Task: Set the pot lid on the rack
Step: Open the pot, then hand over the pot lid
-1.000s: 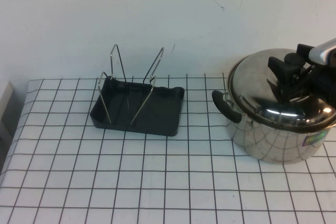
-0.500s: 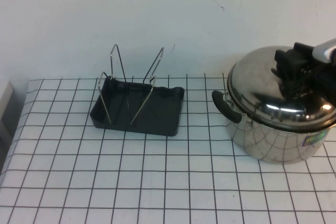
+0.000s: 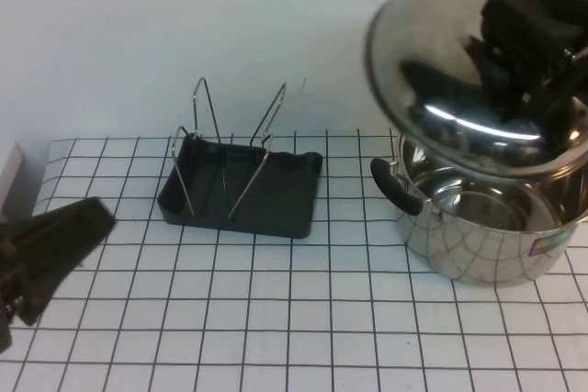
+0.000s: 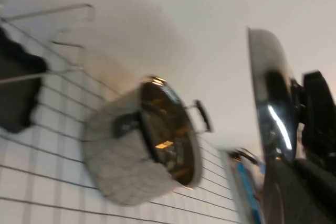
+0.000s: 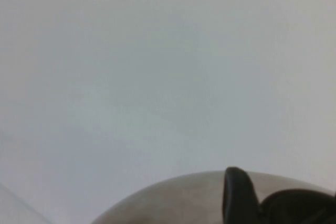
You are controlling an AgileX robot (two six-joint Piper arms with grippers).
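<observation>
Right gripper (image 3: 525, 54) fingers are clamped on the knob of the big domed shiny steel pot lid (image 3: 459, 61), tilted in the air at 1 o'clock. It could slip, the hold being small. Round steel pot (image 3: 487, 227) below looks empty, dark grey plastic wire-loop rack (image 3: 243, 188) at 11 too. Left gripper (image 3: 41, 259) at 8: closed, empty.

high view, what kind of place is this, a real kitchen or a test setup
Probably a tabletop test setup: a grid-checked table cover, a bare white wall, the rack and steel pot. The right gripper holds the pot lid; the left gripper hovers empty.
</observation>
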